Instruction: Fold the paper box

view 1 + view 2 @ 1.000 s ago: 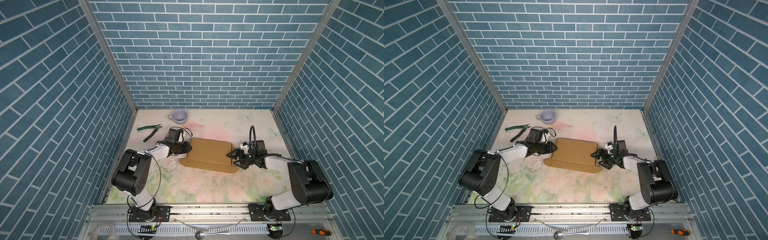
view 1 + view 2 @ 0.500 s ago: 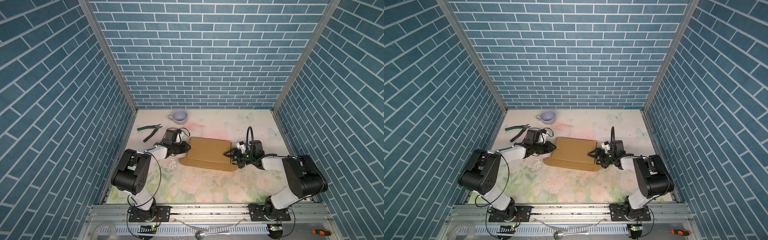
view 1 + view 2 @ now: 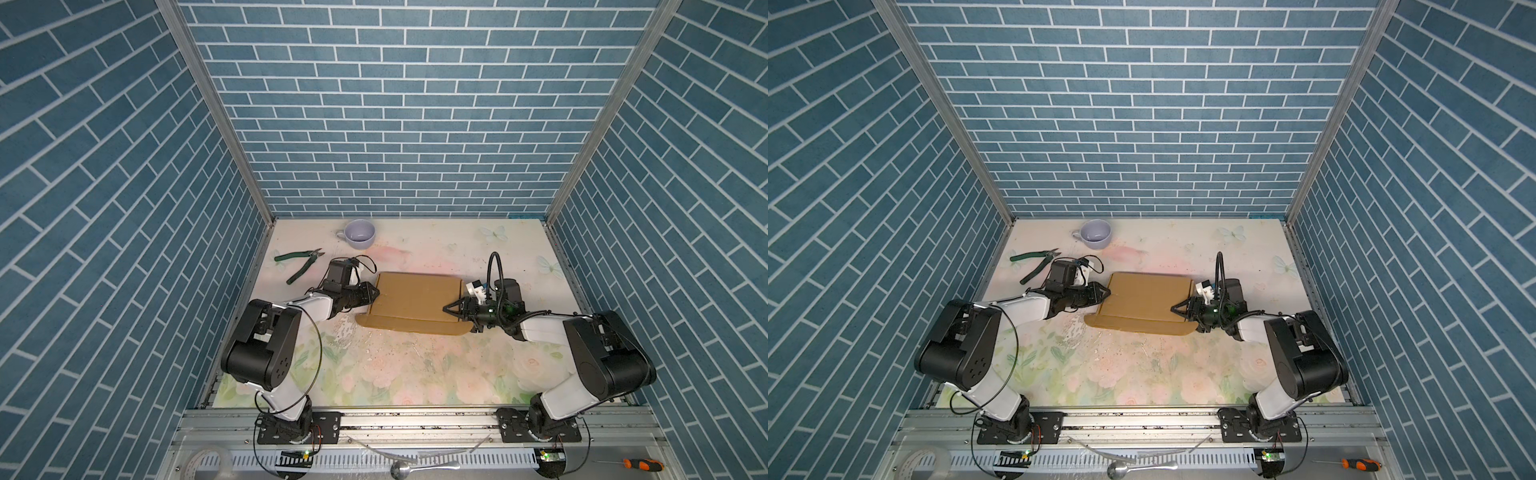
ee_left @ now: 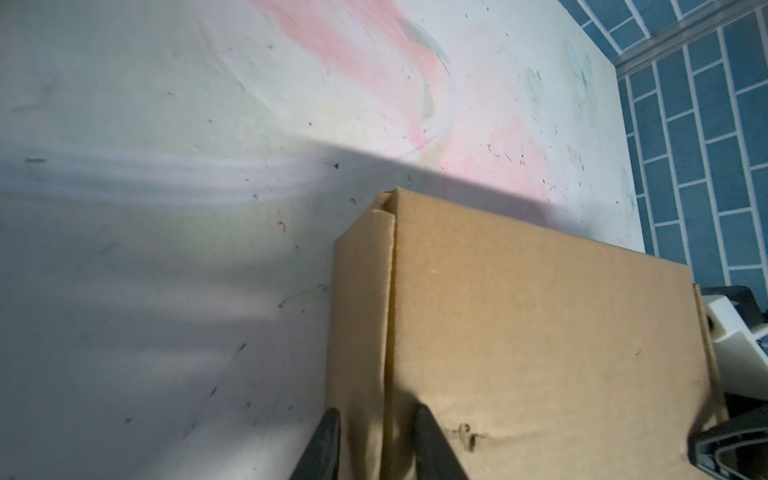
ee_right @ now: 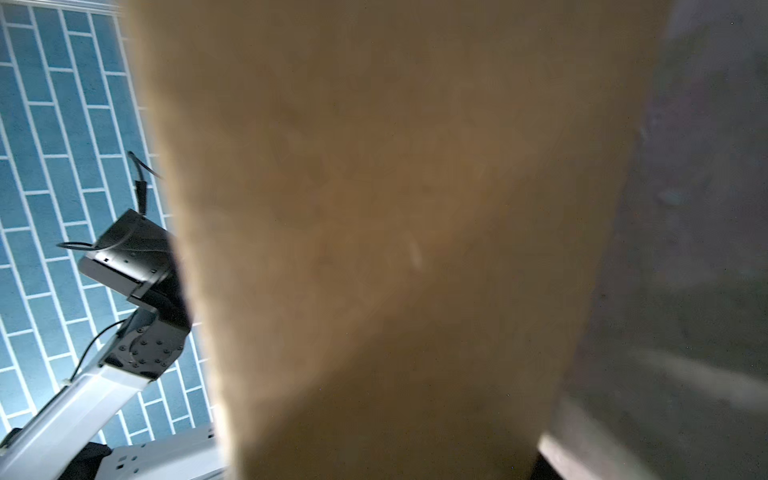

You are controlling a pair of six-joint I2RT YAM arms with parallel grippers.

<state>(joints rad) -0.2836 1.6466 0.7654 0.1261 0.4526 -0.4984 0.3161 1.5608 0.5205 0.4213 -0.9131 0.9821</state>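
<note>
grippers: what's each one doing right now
left gripper: astride the left end of the paper box; clamped or not cannot be told
right gripper: open, jaws apart at the box's right end

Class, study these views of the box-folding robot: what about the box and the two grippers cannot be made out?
Right gripper: the blurred paper box fills the right wrist view, and in both top views it is too small to judge its grip.
Left gripper: the left wrist view's edge cuts off its fingers astride the box's side wall; pinching or not is unclear.
Box interior: its top panel hides it in every view.
</note>
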